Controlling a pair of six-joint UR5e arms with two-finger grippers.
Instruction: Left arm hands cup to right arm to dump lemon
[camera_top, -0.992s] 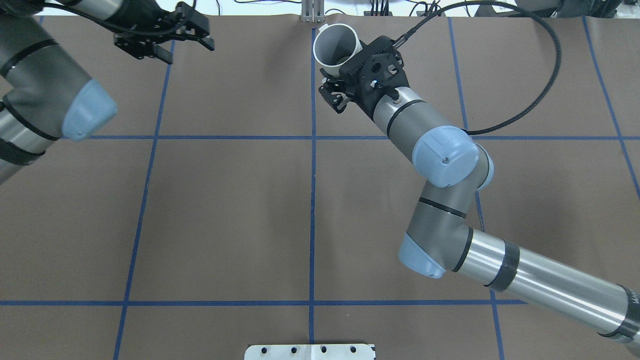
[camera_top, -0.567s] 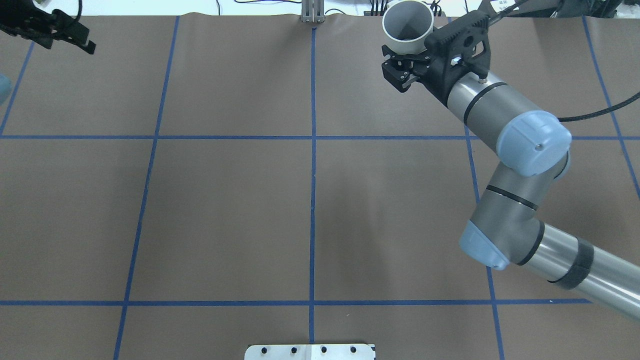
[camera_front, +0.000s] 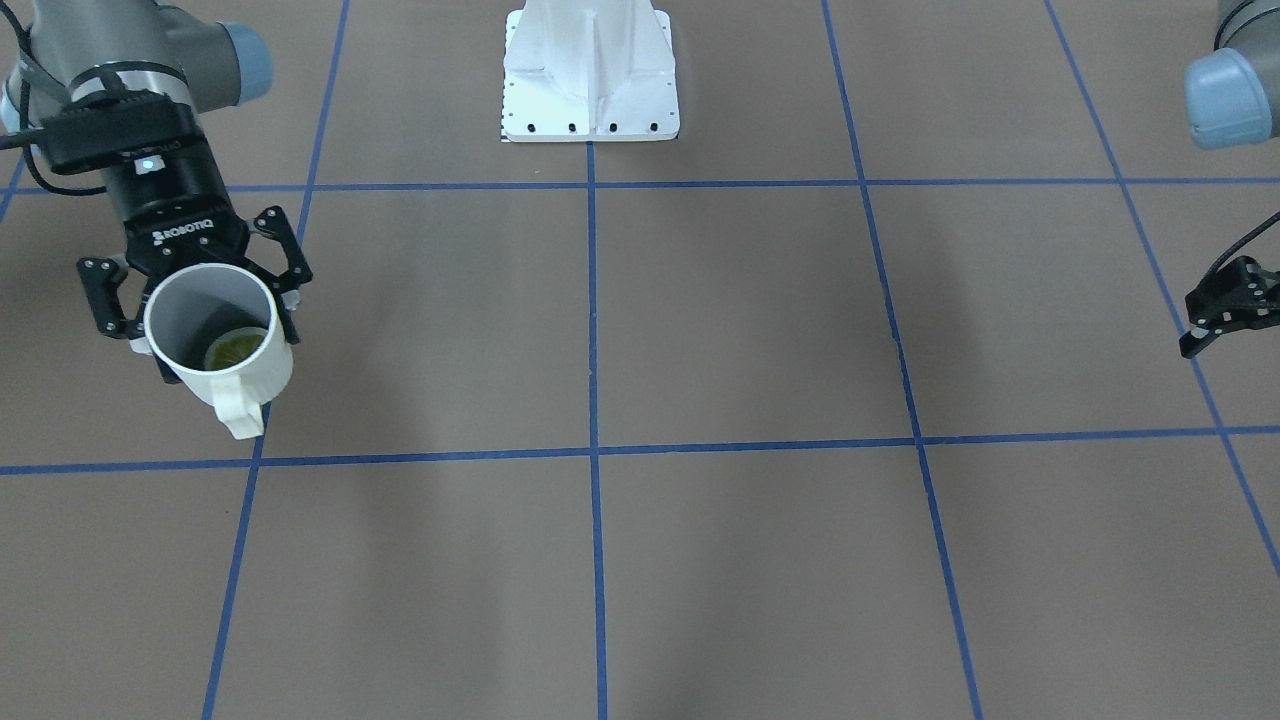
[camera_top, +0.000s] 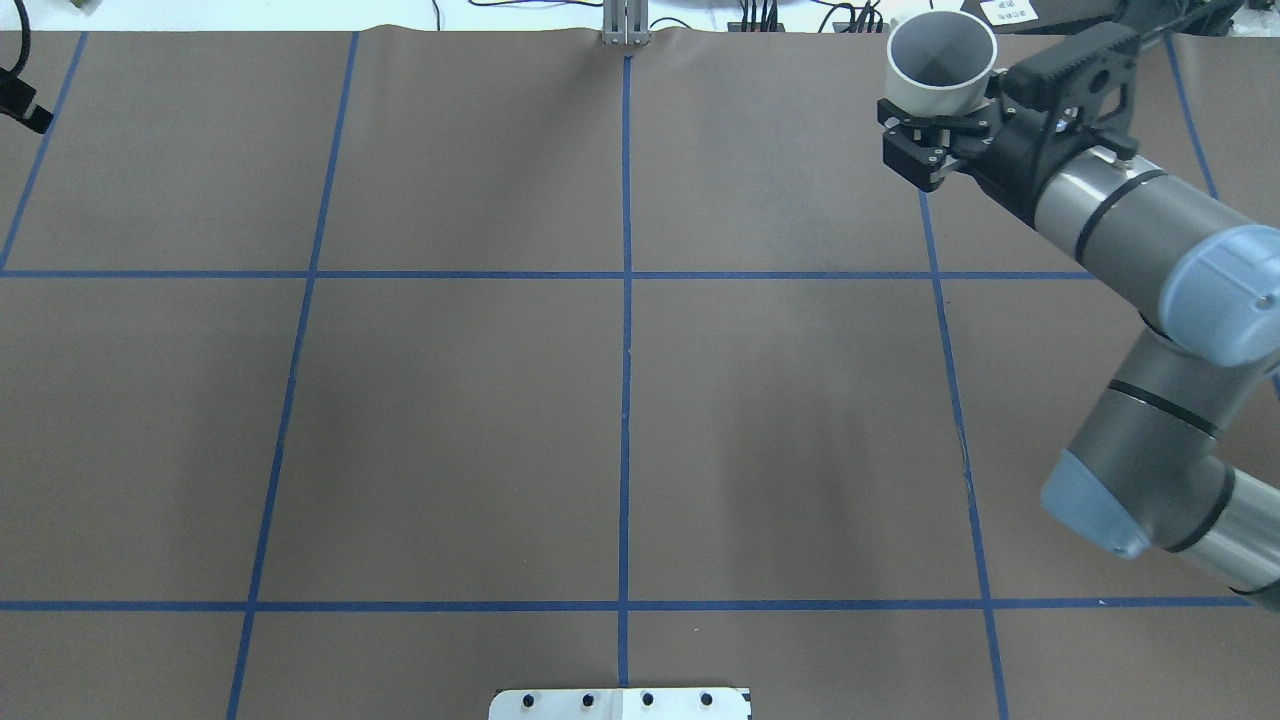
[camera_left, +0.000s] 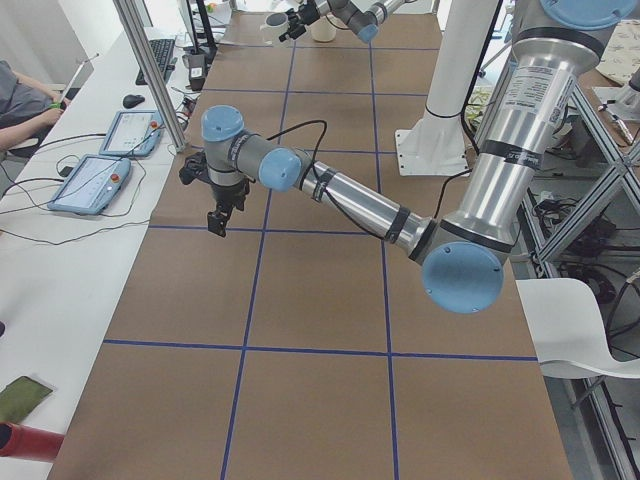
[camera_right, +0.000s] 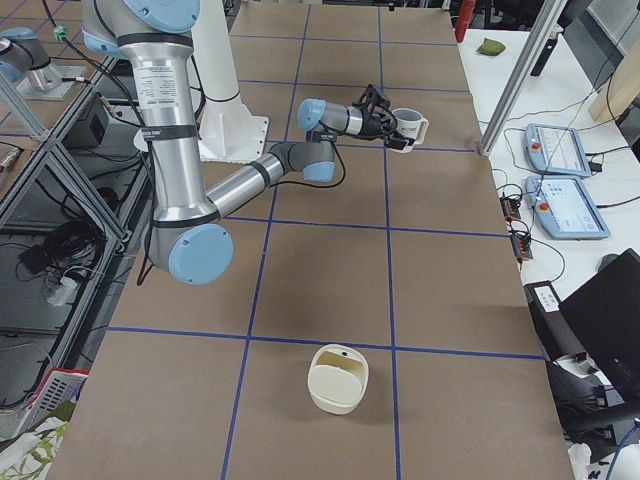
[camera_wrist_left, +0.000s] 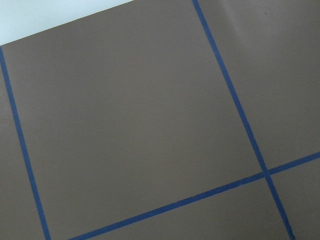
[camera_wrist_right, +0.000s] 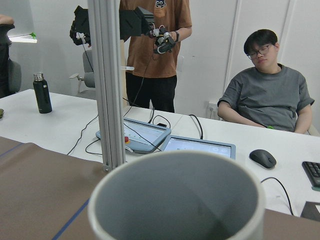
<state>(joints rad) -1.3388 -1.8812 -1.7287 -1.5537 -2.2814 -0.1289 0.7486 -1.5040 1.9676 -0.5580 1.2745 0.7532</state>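
Observation:
My right gripper (camera_front: 195, 300), marked ROBOTIQ, is shut on the white cup (camera_front: 215, 345) and holds it upright above the table, with the handle pointing away from my base. The dull yellow lemon (camera_front: 235, 350) lies inside the cup. In the overhead view the cup (camera_top: 942, 60) and right gripper (camera_top: 940, 115) are at the far right of the table. The cup's rim (camera_wrist_right: 175, 165) fills the lower part of the right wrist view. My left gripper (camera_front: 1225, 305), black lattice, is open and empty at the table's far left edge (camera_top: 20, 105). The left wrist view shows only bare table.
A cream container (camera_right: 338, 378) stands on the table near its right end. The white robot base (camera_front: 590, 80) is at the table's near side. An aluminium post (camera_wrist_right: 110, 85), tablets and operators are beyond the far edge. Blue tape lines grid the brown table (camera_top: 450, 420).
The right arm carried the cup from the centre line to the table's far right. The left arm drew back to the left, almost out of the overhead view.

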